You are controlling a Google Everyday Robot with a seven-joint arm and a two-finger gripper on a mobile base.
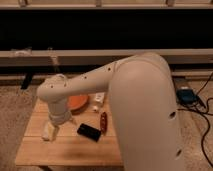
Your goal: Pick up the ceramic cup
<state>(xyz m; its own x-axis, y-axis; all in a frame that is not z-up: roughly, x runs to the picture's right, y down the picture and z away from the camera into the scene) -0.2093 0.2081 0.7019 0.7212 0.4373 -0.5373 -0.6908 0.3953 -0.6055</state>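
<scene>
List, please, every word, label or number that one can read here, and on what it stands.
No text can be read anywhere.
White box: any print is too blurred to read.
Red item: too blurred to read.
Claw, low over the left side of the table: no readable marking.

No text, label, brand or number can be read on anything here. The gripper (50, 131) sits low over the left end of the bench (70, 150).
</scene>
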